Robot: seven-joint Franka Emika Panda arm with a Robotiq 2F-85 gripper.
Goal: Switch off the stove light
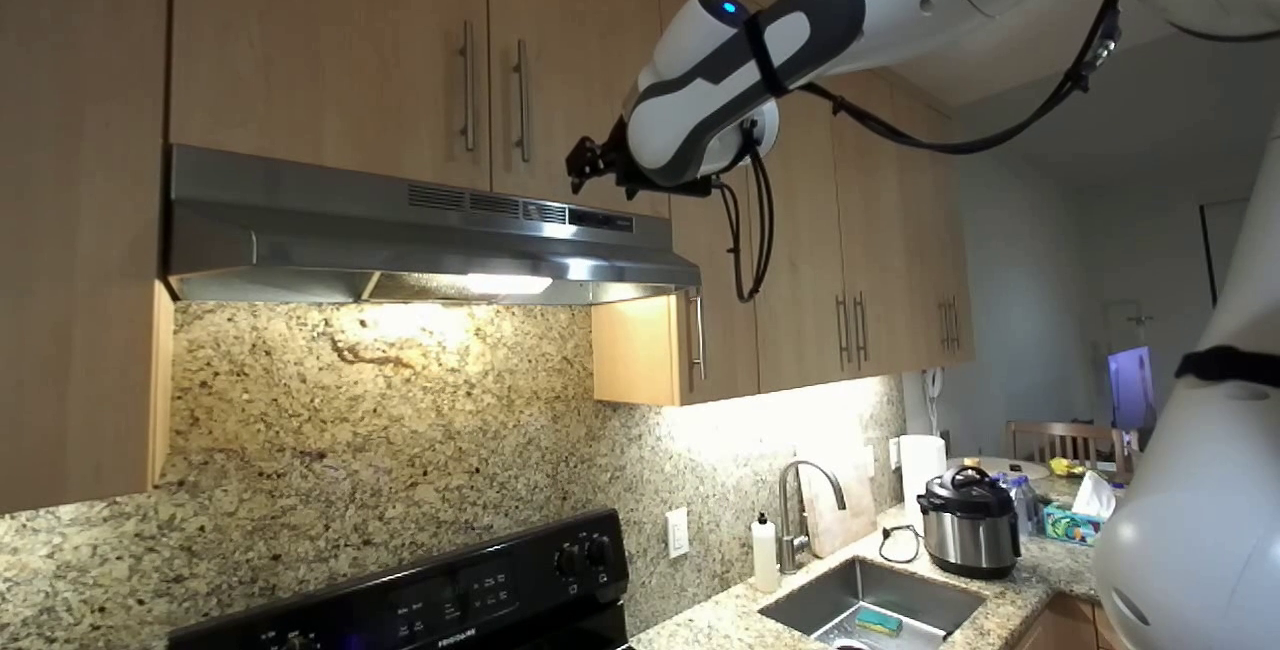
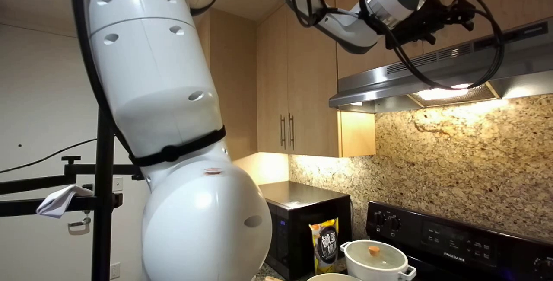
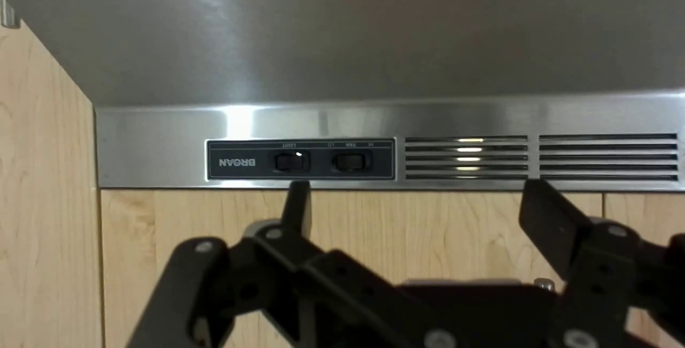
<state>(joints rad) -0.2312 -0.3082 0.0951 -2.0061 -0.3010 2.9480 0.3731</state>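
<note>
While glowing warm white under the stainless-steel Broan range hood (image 1: 430,238), to be entered as lit: stove light (image 1: 508,284), small rectangular panel, left of centre in an exterior view. Robotiq gripper (image 3: 416,193): spread wide, holds nothing between the fingers, above the light in both exterior views. Governing relation, wrist view: LIGHT rocker switch (image 3: 290,161), lies upper left of the gap, just above the left-of-frame fingertip (image 3: 297,201); long axis running across the frame, parallel to the finger-to-finger line. Contact: none evident; depth uncertain. Next move, by judgement: nearer finger onto the rocker, clear of the FAN rocker switch (image 3: 350,162). Materials: brushed steel, streaked with reflections; oblong black control strip (image 3: 321,172), inverted lettering; slotted vents (image 3: 466,159), right of the strip in wrist view; pale, straight-grained wood cabinet door (image 3: 187,225); speckled granite backsplash (image 1: 400,410).
</note>
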